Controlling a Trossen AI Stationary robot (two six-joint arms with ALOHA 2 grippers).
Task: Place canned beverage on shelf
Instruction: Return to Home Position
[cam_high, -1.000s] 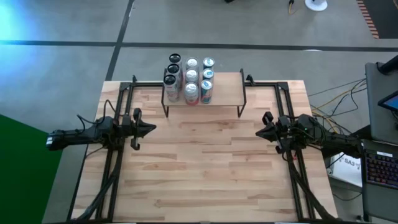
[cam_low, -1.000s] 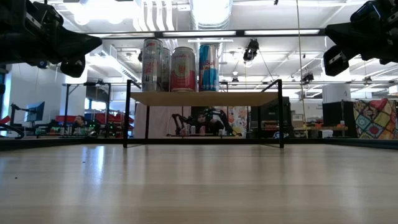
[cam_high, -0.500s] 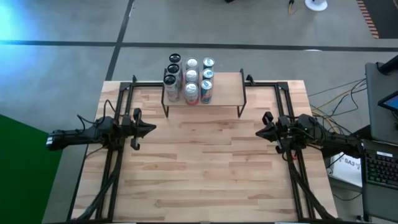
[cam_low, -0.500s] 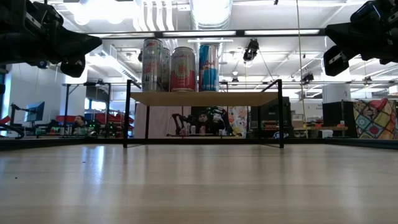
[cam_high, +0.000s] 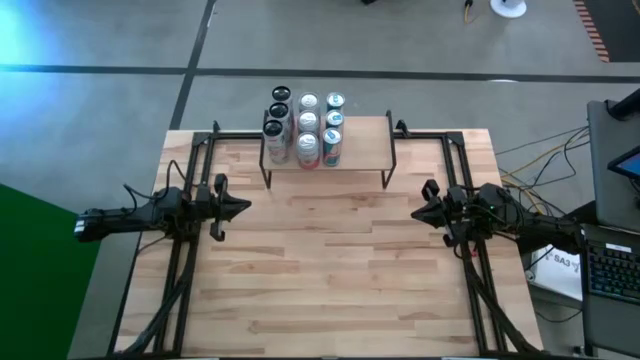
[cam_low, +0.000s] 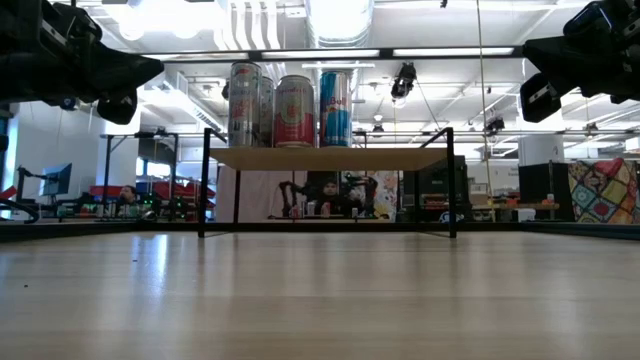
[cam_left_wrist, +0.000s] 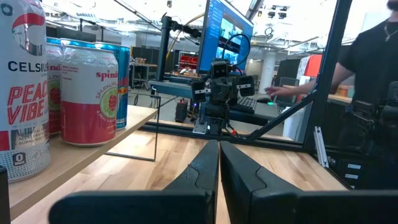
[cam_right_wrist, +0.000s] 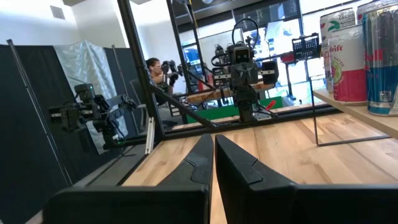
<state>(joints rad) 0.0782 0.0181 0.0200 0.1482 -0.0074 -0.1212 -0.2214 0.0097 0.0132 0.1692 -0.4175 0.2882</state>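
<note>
The shelf (cam_high: 360, 146), a low rack with a light wood top and black wire legs, stands at the table's far edge. Several beverage cans (cam_high: 306, 126) stand upright on the left part of its board (cam_low: 330, 157); the right part is bare. My left gripper (cam_high: 245, 208) hovers over the table's left side, shut and pointing level toward the right. My right gripper (cam_high: 418, 212) hovers over the right side, shut and pointing left. Both are well short of the shelf. The left wrist view shows the shut fingers (cam_left_wrist: 219, 144) with the cans (cam_left_wrist: 87, 93) off to one side, as does the right wrist view (cam_right_wrist: 213, 138).
Black arm frames (cam_high: 185, 250) (cam_high: 470, 260) run along the table's left and right edges. Bare wooden tabletop (cam_high: 330, 260) lies between the arms. A keyboard (cam_high: 612, 270) sits off the table at the right. A person (cam_left_wrist: 373, 87) stands beyond the table.
</note>
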